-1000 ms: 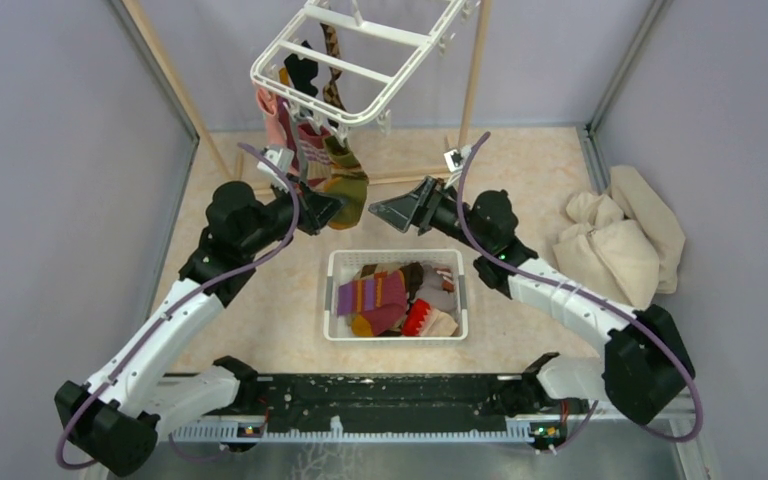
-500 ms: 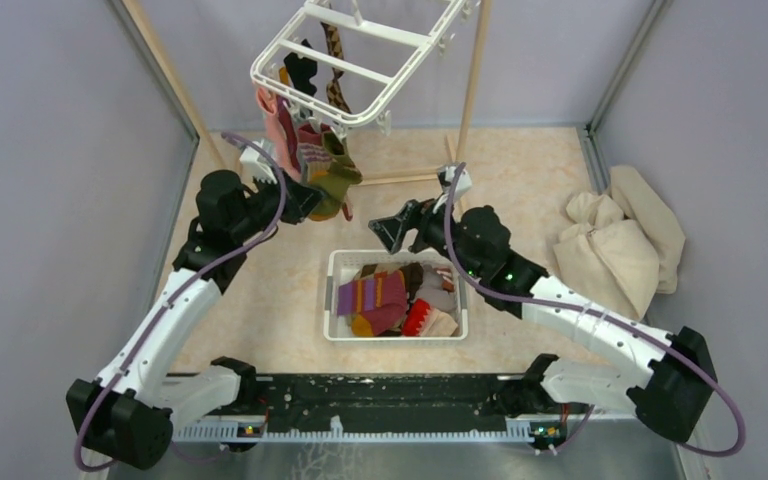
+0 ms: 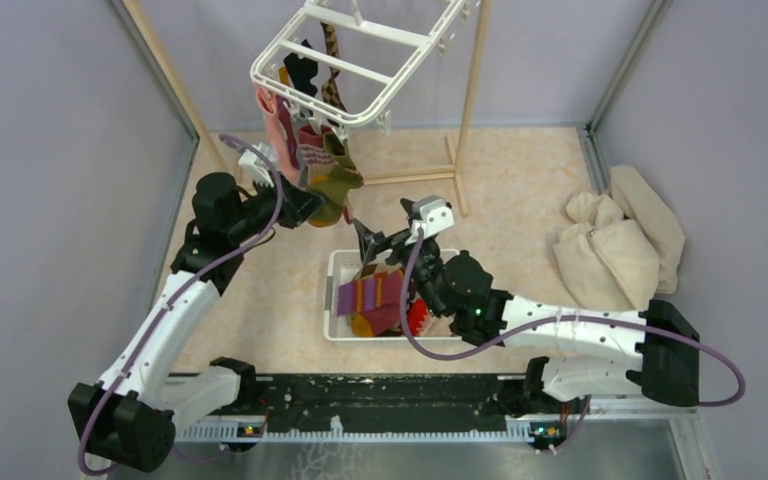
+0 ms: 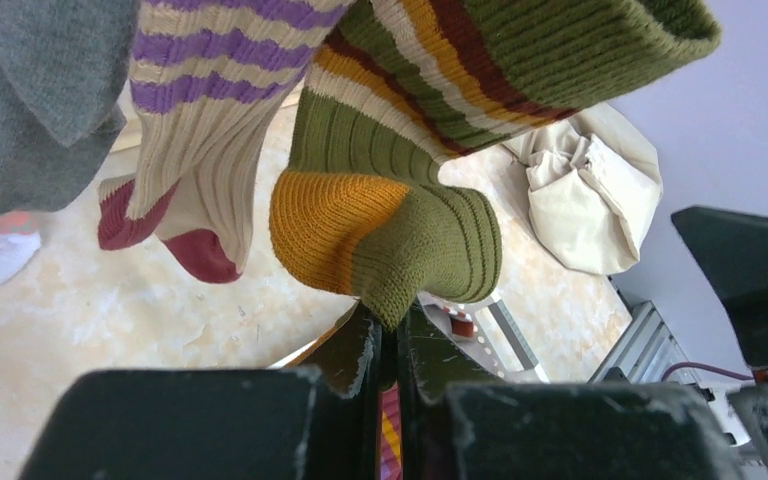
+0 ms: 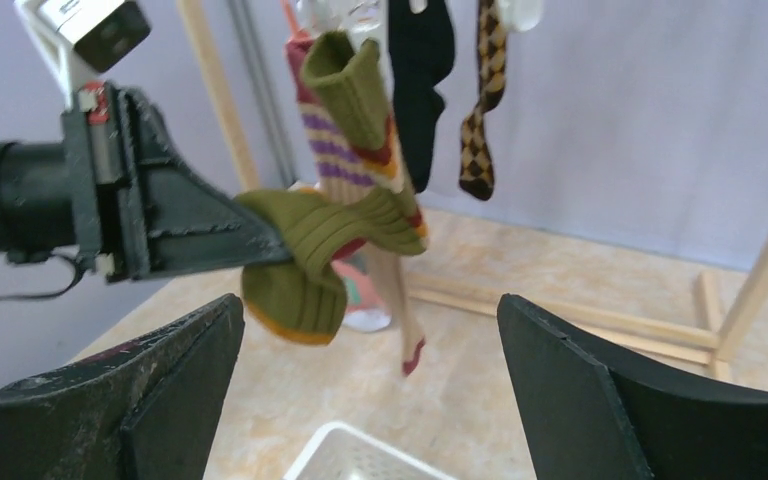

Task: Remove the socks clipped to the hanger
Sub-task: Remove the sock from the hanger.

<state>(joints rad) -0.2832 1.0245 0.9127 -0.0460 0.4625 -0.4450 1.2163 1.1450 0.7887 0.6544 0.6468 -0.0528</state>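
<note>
The white hanger (image 3: pixel 350 62) hangs at the top, with several socks dangling from its near rim. My left gripper (image 3: pixel 312 205) is shut on the foot of the olive-striped sock (image 3: pixel 333 180), which bends up toward the rim. The left wrist view shows its jaws (image 4: pixel 392 335) pinching the olive-striped sock (image 4: pixel 400 235), with a purple-striped sock (image 4: pixel 200 110) and a grey sock (image 4: pixel 30 100) beside it. My right gripper (image 3: pixel 375 243) is wide open and holds nothing. In its own view the right gripper (image 5: pixel 370 300) faces the olive-striped sock (image 5: pixel 310 260), a black sock (image 5: pixel 420 60) and a brown argyle sock (image 5: pixel 485 110).
A white slotted basket (image 3: pixel 332 300) with several loose socks sits on the floor below my right gripper. A beige cloth heap (image 3: pixel 615 240) lies at the right wall. Wooden rack poles (image 3: pixel 470 110) stand behind the hanger.
My right arm has swung left and nearer, over the basket's far rim, and its jaws have spread wider. My left gripper has drawn the olive-striped sock left and back, bunching it.
</note>
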